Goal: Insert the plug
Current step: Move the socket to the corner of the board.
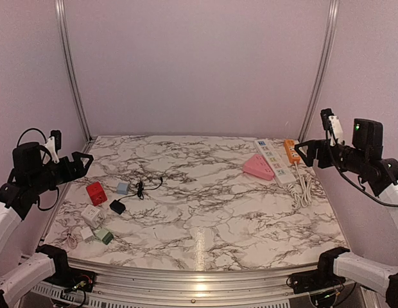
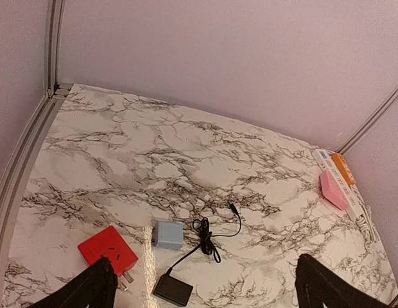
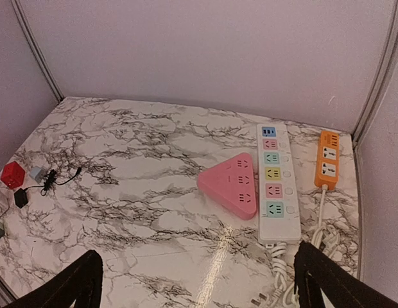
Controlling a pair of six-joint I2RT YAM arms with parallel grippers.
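Black boxy corded plug (image 2: 173,290): I'd bring left pincer (image 2: 205,262), wide & empty, square over its body; right pincer (image 3: 198,251), wide too, should brace white plastic power strip (image 3: 274,181).

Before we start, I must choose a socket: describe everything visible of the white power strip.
The white power strip is long, plastic-looking, lying flat on the marble table, far right. Six coloured socket panels run along it, small buttons beside them, nothing plugged in. The pink triangular strip lies close on its left, the orange strip apart on its right. Its white cord leaves the near end.
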